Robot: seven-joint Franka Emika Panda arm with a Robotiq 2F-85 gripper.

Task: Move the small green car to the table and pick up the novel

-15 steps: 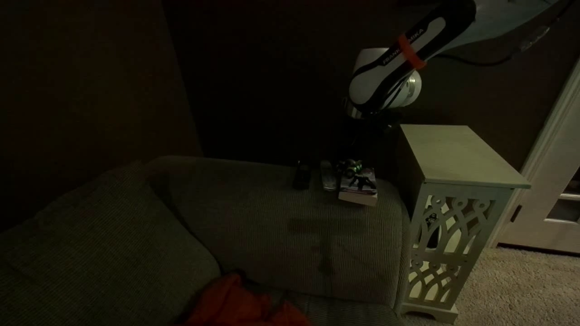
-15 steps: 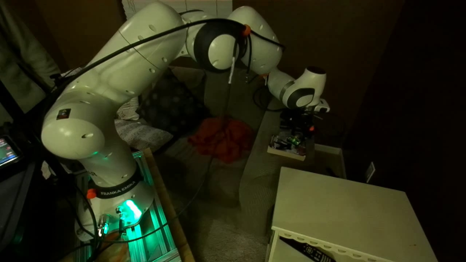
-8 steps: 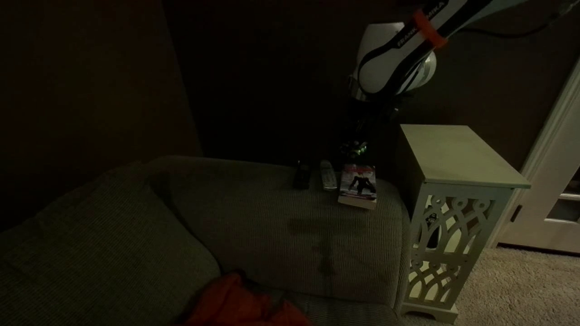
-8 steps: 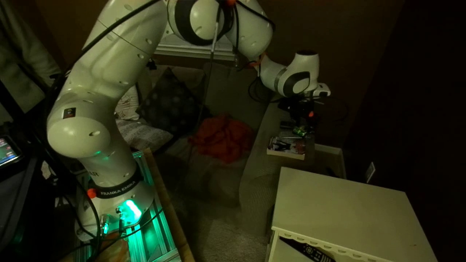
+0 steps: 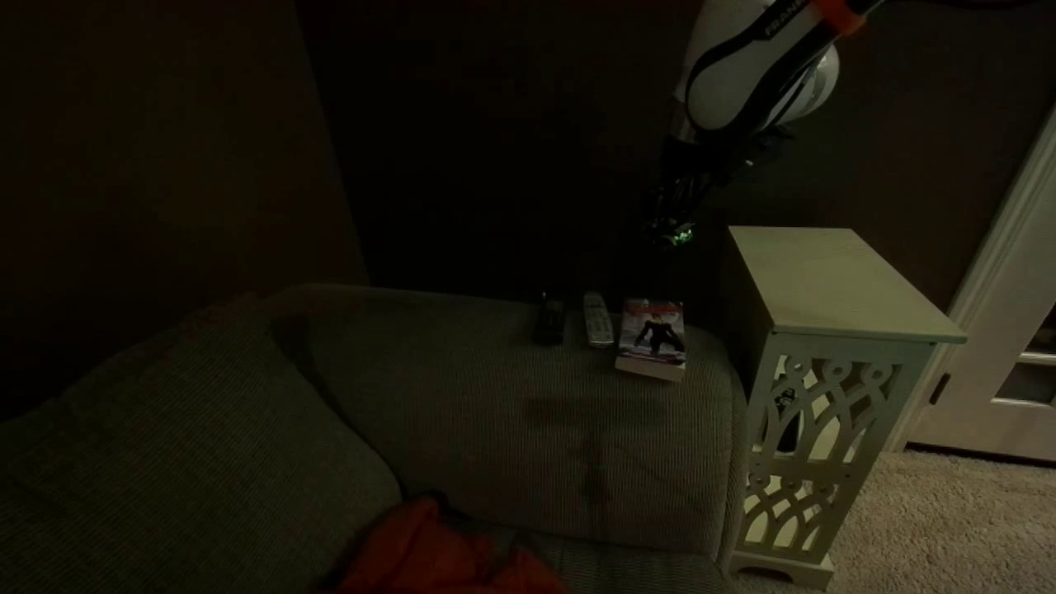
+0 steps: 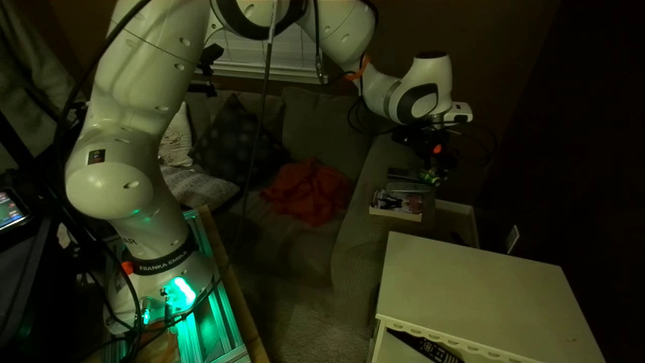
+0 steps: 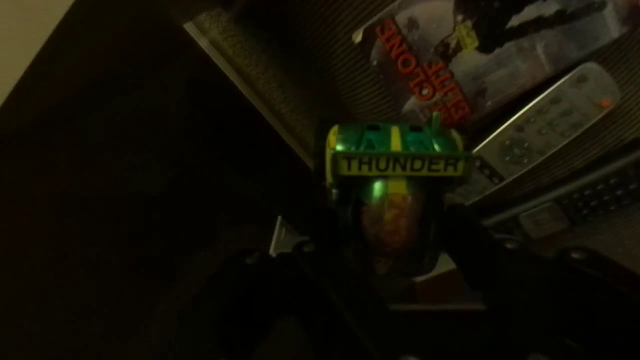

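glossy green with a yellow stripe down its middle, the small green car (image 7: 395, 142) carries a yellow strip lettered "thunder" in dark print. the gripper (image 7: 397, 225) has it pinched, its fingers (image 7: 469, 245) on both sides, though the wrist view is too dim to show the exact contact. in both exterior views the car hangs in mid-air, higher than the sofa arm (image 5: 462, 396) and apart from the white table (image 5: 833, 272).

lower down, the novel (image 5: 652, 330) lies flat and face up on the sofa arm; its cover bears red lettering, with "clone" and "elite" readable in the wrist view, and a dark figure on a paler ground. just beside it is a pale grey remote (image 5: 597, 320), and past that a dark handset (image 7: 607, 192) with rows of buttons, both on the same sofa arm.

the table stands upright near the end of the sofa arm, its side panel cut in a curved lattice. in an exterior view a black remote (image 6: 428, 348) shows beneath its top. further out, a crumpled red cloth (image 6: 310, 194) lies on the sofa seat (image 6: 287, 247), with a dark spotted cushion (image 6: 237, 136) near it. the white robot arm (image 6: 136, 116) reaches over from a base (image 6: 153, 282) lit by a bright green lamp (image 6: 184, 292).
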